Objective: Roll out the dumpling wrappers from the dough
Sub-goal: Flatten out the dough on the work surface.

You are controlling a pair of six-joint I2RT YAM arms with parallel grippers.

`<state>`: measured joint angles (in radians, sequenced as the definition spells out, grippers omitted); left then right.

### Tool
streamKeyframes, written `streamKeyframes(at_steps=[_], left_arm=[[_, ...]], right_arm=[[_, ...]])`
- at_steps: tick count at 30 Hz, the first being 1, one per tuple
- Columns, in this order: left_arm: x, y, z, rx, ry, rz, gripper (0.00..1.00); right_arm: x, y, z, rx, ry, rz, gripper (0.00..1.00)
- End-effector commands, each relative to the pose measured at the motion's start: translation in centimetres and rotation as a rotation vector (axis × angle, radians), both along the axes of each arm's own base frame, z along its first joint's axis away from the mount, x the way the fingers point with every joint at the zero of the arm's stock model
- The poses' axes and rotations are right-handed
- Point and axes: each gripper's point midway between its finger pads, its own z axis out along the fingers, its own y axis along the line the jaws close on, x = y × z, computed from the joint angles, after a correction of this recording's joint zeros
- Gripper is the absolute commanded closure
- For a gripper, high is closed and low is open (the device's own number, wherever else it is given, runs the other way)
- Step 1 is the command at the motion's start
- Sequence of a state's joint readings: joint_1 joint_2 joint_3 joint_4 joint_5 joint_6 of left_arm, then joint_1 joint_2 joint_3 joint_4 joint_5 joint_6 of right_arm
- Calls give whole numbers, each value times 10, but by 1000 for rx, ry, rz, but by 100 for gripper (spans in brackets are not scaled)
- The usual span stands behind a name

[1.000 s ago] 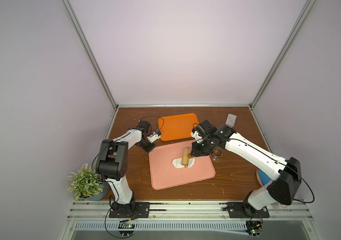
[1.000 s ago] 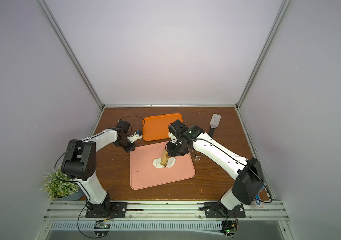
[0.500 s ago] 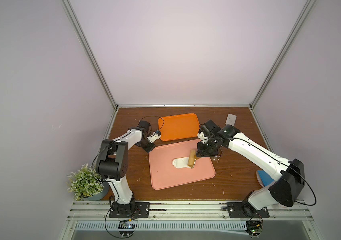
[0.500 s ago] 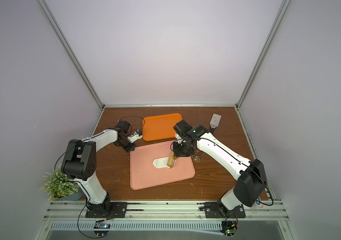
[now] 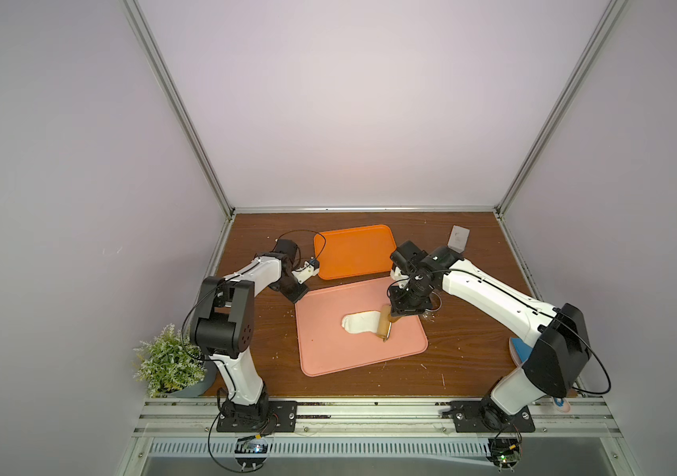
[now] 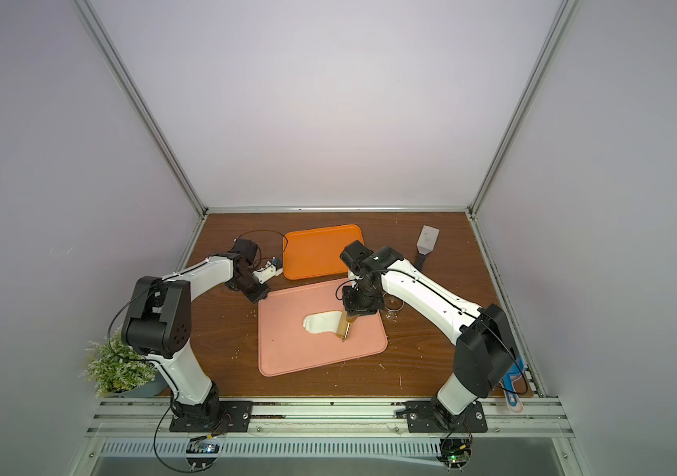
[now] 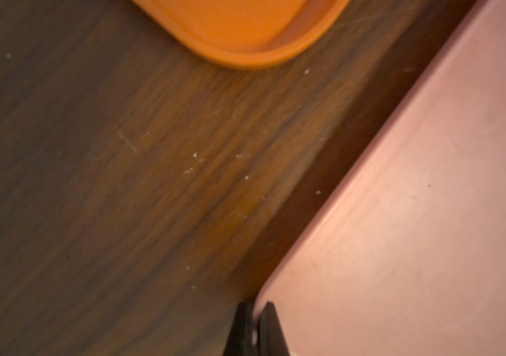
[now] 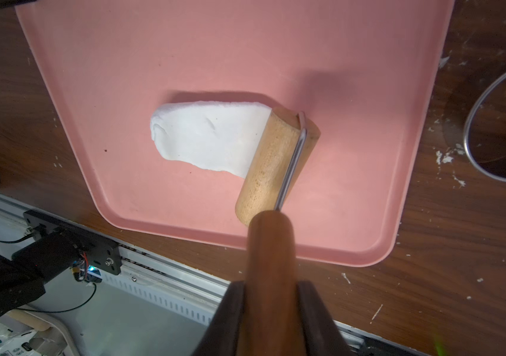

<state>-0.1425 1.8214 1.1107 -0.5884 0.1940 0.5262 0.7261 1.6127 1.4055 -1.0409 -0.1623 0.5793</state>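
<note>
An irregular white dough [image 5: 358,323] [image 6: 320,321] [image 8: 205,138] sheet lies flat in the middle of the pink tray [image 5: 328,358] [image 6: 287,358] [image 8: 245,46]. A wooden roller [image 5: 384,326] [image 6: 345,326] [image 8: 276,160] rests on the dough's right end. My right gripper [image 5: 395,316] [image 8: 271,292] is shut on the roller's brown handle. At the tray's far left corner, my left gripper [image 5: 298,295] [image 7: 255,308] is shut, pinching the pink tray's [image 7: 399,215] rim. The dumpling wrappers are out of view.
An empty orange tray [image 5: 353,251] [image 6: 320,251] [image 7: 245,24] lies behind the pink one. A clear round cup [image 8: 469,123] sits on the wood just right of the pink tray. A grey scraper [image 5: 458,240] is at the back right, a potted plant [image 5: 170,362] at the front left.
My right gripper has pushed the roller rightward over the dough, from its middle to its right end. The left arm has stayed still.
</note>
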Motion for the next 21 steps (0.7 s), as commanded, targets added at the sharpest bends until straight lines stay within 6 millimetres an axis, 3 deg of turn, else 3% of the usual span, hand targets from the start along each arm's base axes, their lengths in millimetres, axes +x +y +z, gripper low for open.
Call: streamKeyframes(at_steps=[1, 9, 13, 21], left_arm=[[-35, 1, -67, 34, 162, -11, 100], [-35, 2, -67, 34, 162, -9, 100], [-35, 2, -67, 34, 163, -7, 100], [-35, 2, -67, 34, 164, -8, 100]], right_arm=[[6, -4, -7, -56, -5, 11, 100], [17, -4, 46, -38, -108, 37, 100], [13, 2, 59, 4, -114, 58, 100], [8, 18, 40, -2, -73, 92, 100]])
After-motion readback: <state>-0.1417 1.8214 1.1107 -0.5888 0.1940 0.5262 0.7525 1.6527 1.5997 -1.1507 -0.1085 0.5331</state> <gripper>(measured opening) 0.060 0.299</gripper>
